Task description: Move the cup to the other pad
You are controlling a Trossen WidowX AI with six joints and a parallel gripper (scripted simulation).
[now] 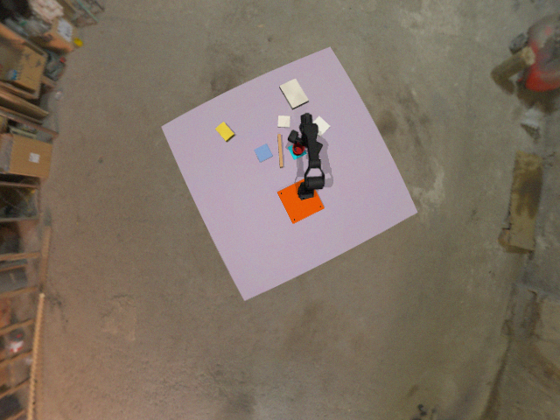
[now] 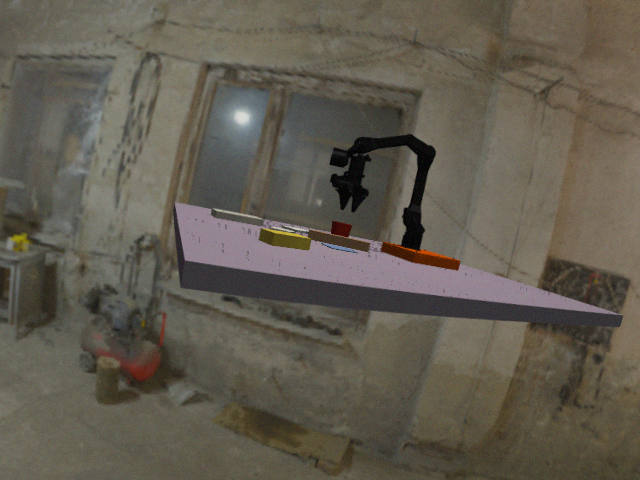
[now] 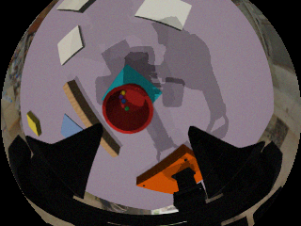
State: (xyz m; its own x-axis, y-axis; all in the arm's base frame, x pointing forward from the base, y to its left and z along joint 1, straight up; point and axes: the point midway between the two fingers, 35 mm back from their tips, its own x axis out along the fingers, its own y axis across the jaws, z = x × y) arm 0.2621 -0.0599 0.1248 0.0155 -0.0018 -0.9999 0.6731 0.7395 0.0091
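Note:
The red cup (image 1: 297,150) (image 2: 341,228) (image 3: 128,118) stands upright on the teal pad (image 1: 297,157) (image 3: 124,75), over the pad's edge nearer the arm base in the wrist view. Several small coloured marbles (image 3: 123,100) lie inside it. The blue pad (image 1: 262,153) (image 2: 338,248) (image 3: 70,126) lies bare on the other side of the wooden bar. My gripper (image 2: 347,209) (image 3: 146,130) is wide open and empty, pointing down above the cup and clear of its rim. The cup's base is hidden in the wrist view.
A wooden bar (image 1: 281,151) (image 2: 338,240) (image 3: 91,118) lies between the two pads. A yellow block (image 1: 224,131) (image 2: 285,239) lies beyond the blue pad. A large white block (image 1: 294,93) and two smaller white pieces (image 1: 283,121) (image 1: 322,126) lie farther out. The arm stands on an orange plate (image 1: 298,210) (image 2: 429,258).

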